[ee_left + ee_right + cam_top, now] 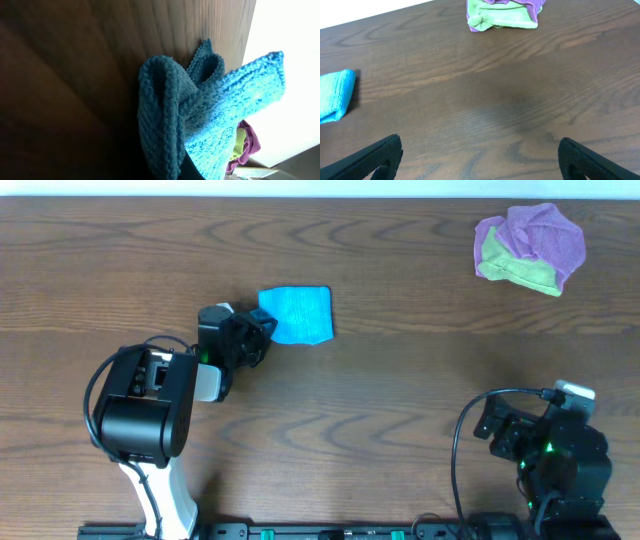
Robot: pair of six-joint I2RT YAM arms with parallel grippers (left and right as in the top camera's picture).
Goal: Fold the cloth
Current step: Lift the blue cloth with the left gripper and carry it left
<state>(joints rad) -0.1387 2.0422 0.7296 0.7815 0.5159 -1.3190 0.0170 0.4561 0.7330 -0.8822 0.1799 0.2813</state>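
Note:
A blue knitted cloth [298, 314] lies folded on the brown table, left of centre. My left gripper [262, 330] is at its left edge and is shut on that edge; in the left wrist view the cloth [200, 115] fills only part of the frame, bunched and doubled over right at the jaws. The cloth's end also shows at the far left of the right wrist view [337, 95]. My right gripper [480, 160] is open and empty, high over bare table near the front right.
A crumpled pile of purple and green cloths [530, 248] lies at the back right; it also shows in the right wrist view [504, 14]. The right arm's base [560, 460] sits at the front right, the left arm's body [145, 405] at the front left.

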